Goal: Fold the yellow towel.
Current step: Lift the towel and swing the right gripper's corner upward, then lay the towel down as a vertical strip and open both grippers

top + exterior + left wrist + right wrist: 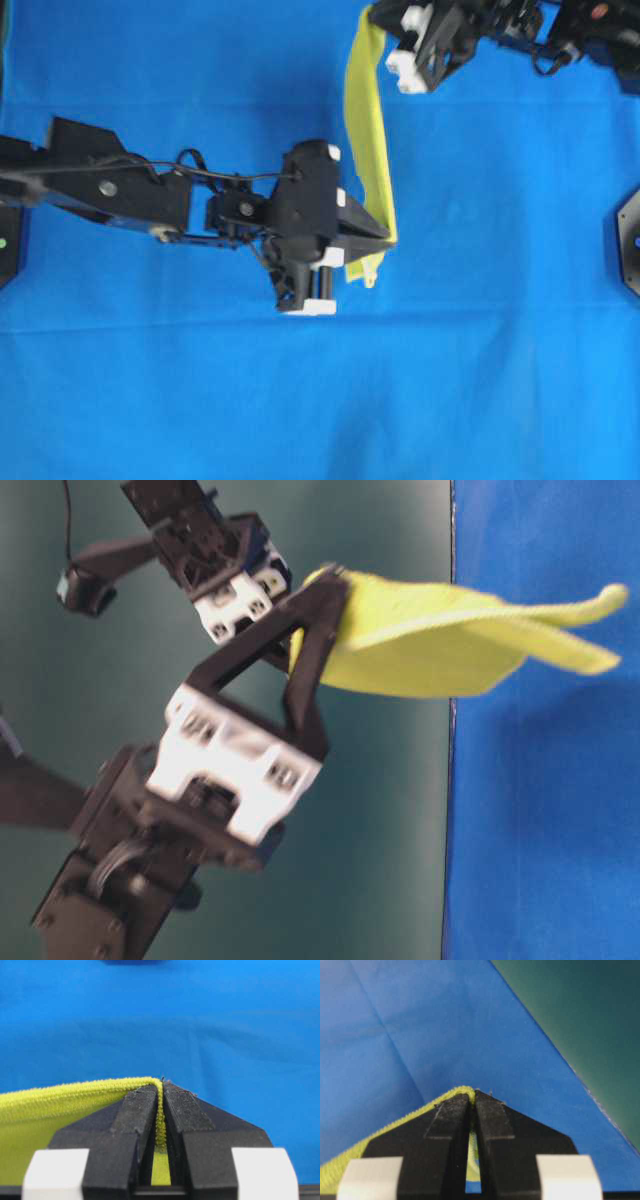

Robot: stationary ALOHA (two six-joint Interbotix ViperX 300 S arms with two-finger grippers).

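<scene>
We see the bright yellow-green microfibre towel [368, 140] stretched between left gripper [388, 238] and right gripper [372, 22], both clamping its corners, centre frame.

Yellow towel [368, 140]: one, pinched between both grippers' tips. Grippers: two, the left gripper [385, 235] and the right gripper [375, 20]. Blue cloth [480, 350]: one, spread beneath both grippers.

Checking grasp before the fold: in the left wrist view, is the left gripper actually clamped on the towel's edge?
Yes: the left gripper has its jaws shut on the hem of the yellow towel, which runs down between them.
</scene>
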